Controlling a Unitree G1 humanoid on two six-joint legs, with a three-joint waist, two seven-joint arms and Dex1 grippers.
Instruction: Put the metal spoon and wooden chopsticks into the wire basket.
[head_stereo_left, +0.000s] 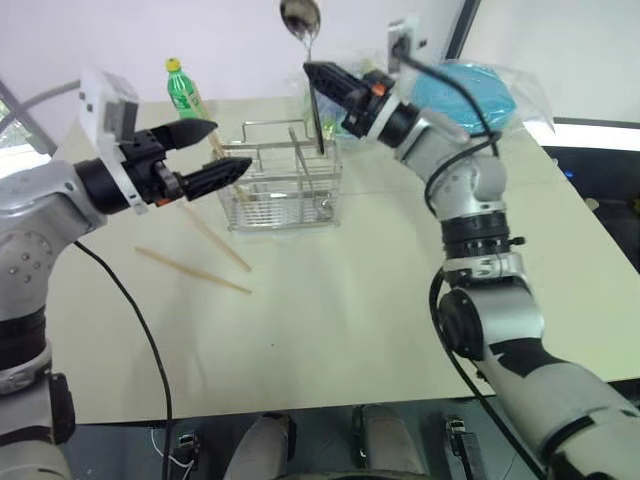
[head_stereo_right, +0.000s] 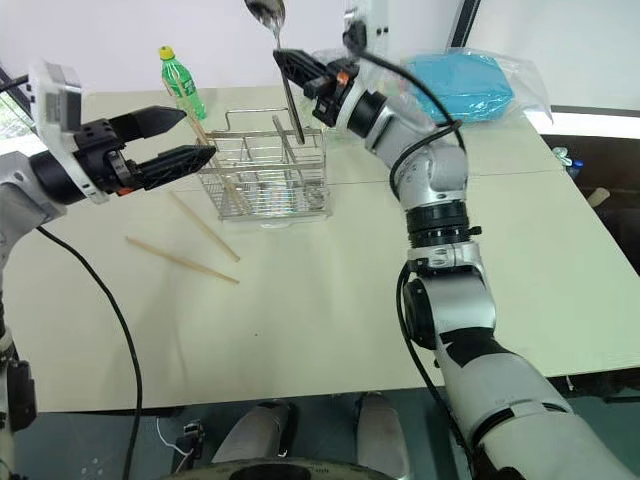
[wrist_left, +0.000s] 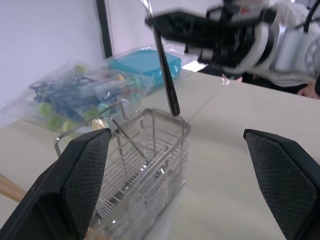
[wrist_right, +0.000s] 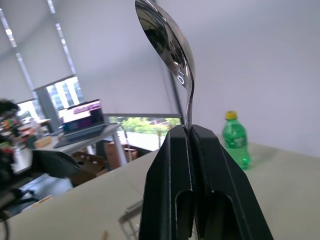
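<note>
metal spoon (head_stereo_left: 301, 20) upright — above wire basket (head_stereo_left: 285, 190)

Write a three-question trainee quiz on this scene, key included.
1. True or false: the right gripper is shut on the metal spoon.
2. How many wooden chopsticks lie on the table? A) none B) two C) four
3. Fill in: the spoon's handle tip hangs above the wire ____.

Key: 1 true. 2 B. 3 basket. The left gripper, open, hovers beside the basket.
</note>
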